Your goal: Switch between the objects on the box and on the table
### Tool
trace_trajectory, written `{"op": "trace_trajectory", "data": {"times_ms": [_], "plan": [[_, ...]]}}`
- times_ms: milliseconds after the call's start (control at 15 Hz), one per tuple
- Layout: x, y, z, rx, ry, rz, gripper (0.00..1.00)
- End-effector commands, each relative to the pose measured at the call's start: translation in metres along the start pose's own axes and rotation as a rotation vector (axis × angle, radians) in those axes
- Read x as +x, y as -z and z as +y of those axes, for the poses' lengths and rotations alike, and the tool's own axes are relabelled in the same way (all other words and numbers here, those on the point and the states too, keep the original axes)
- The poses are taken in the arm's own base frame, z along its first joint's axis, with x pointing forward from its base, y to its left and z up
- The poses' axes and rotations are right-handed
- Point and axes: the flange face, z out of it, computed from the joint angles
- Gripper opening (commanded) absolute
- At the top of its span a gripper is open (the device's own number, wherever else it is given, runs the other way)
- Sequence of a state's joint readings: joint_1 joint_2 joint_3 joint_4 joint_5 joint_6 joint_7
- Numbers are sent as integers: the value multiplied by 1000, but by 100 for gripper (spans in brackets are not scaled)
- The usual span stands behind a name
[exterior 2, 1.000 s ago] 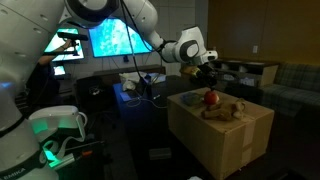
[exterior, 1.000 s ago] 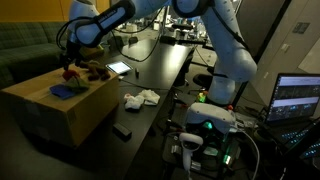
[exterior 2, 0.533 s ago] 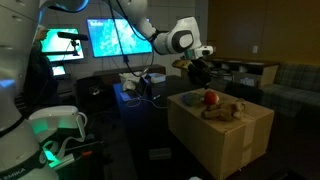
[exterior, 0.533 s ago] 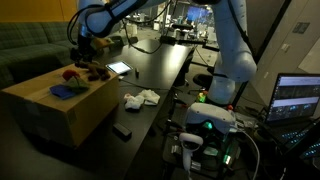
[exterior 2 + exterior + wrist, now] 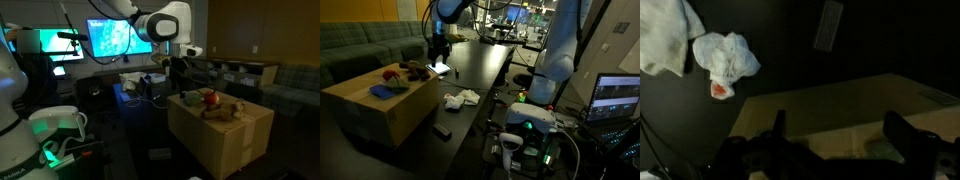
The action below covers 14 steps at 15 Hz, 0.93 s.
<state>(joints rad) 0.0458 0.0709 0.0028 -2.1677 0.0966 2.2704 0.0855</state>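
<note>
**Robot arm after withdrawing from the box.** A second ago the Robotiq gripper (image 5: 438,56) hung low over the far end of the large tan cardboard box (image 5: 390,122), with its jaws partly closed. It has since spread them fully, risen, and swung away. It now hangs over the edge of the box, short of the flat bright-screened tablet (image 5: 439,68).

In the wrist view the fingers (image 5: 778,122) stand wide apart with only cardboard and part of an item on the box showing between them, so the hand is empty. This suggests an item was let go on the box and one half of the exchange is done.

On the box top lie the small blue flat block (image 5: 382,91) at the near left and the small red lumpy item (image 5: 388,73) farther back. The crumpled white soft cloth (image 5: 460,98) and the small black rectangular bar (image 5: 441,132) are on the table.

The bar lies flat near the table's near end, to the right of the box. Its long axis seems to run crosswise to the table's length, though the view is dim. In the wrist view the bar (image 5: 828,25) runs almost top to bottom. The cloth has no clear axis.
</note>
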Motion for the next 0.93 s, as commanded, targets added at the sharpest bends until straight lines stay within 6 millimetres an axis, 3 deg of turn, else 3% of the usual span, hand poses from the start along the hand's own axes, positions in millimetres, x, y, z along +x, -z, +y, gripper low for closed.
{"op": "trace_trajectory", "data": {"times_ms": [0,333,600,667,867], "plan": [[-73,13,35,53,-66,-25,100],[-152,12,80,119,-143,-7,100],[-200,24,89,148,-148,62,100],[-173,13,86,112,-154,-12,100],[-181,17,86,116,-153,-1,100]]}}
